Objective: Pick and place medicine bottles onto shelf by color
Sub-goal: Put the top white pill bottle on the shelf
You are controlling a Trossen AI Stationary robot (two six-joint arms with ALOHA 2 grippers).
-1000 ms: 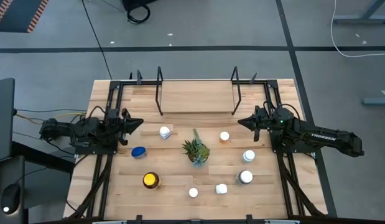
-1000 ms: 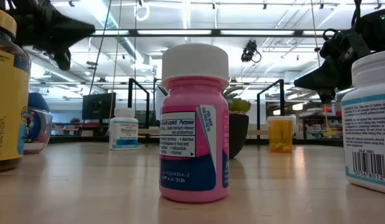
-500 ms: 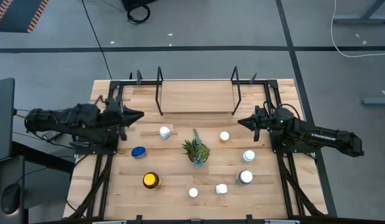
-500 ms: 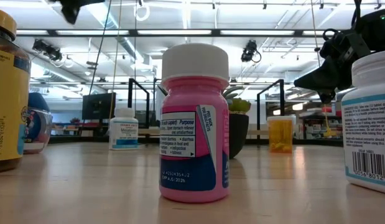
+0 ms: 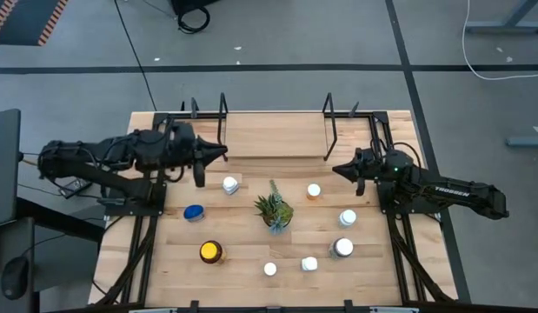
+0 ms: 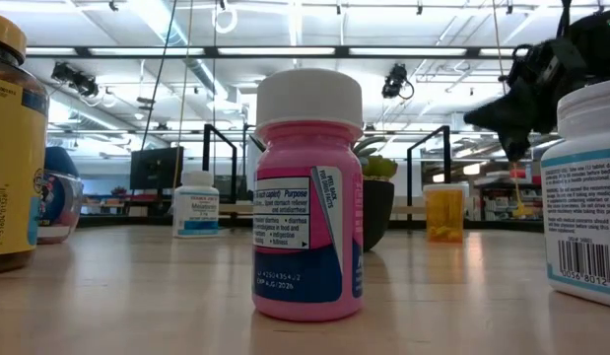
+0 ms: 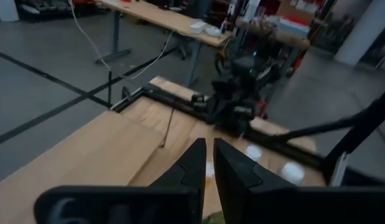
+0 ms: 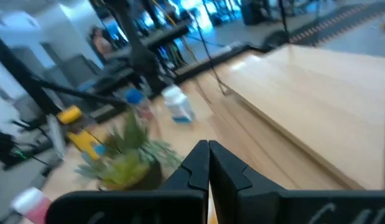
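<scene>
White-capped bottle (image 5: 230, 184) sits just ahead of my left gripper (image 5: 223, 151), jaws nearly together, empty, rising high above the table; right gripper (image 5: 336, 170) starts to move, jaws together.

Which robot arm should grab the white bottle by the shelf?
Probably the left: the left gripper hangs right by that white bottle, while the right gripper sits across the plant.

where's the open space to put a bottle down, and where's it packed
The shelf plank between its black wire uprights is bare. Bare tabletop also runs between the blue bottle and the white bottle. It is crowded around the plant and toward the front right, where white-capped bottles cluster. The left gripper is at the shelf's left upright.
</scene>
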